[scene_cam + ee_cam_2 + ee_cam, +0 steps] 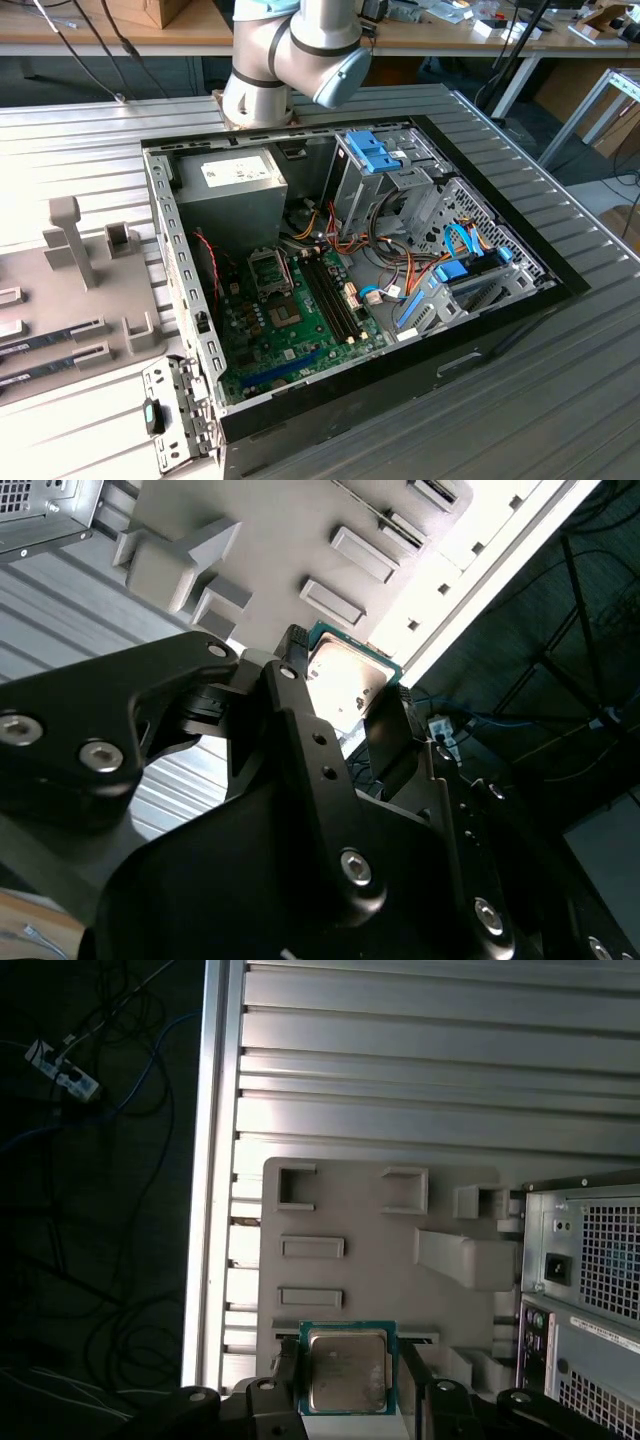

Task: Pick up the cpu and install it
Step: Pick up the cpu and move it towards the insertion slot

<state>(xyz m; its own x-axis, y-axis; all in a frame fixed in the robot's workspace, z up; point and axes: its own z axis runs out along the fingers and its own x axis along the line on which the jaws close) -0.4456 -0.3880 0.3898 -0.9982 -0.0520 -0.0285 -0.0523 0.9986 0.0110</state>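
The cpu (347,1368) is a small square chip with a dull silver lid and a thin green rim. My gripper (347,1388) is shut on it, one black finger (284,1392) against each side edge. In the second wrist view the cpu (345,678) sits flat between the same fingers (292,675) of my gripper (345,698). It hangs well above the grey parts holder (380,1260) on the ribbed metal table. In the exterior view the open socket (268,271) lies on the green motherboard (290,335) inside the open computer case.
The grey power-supply box (228,195) fills the case's back corner. Memory slots (330,295), coloured cables (400,270) and blue drive brackets (378,152) crowd the exterior view's right of the socket. The parts holder (70,290) lies at the exterior view's left. The arm's base (262,80) stands behind the case.
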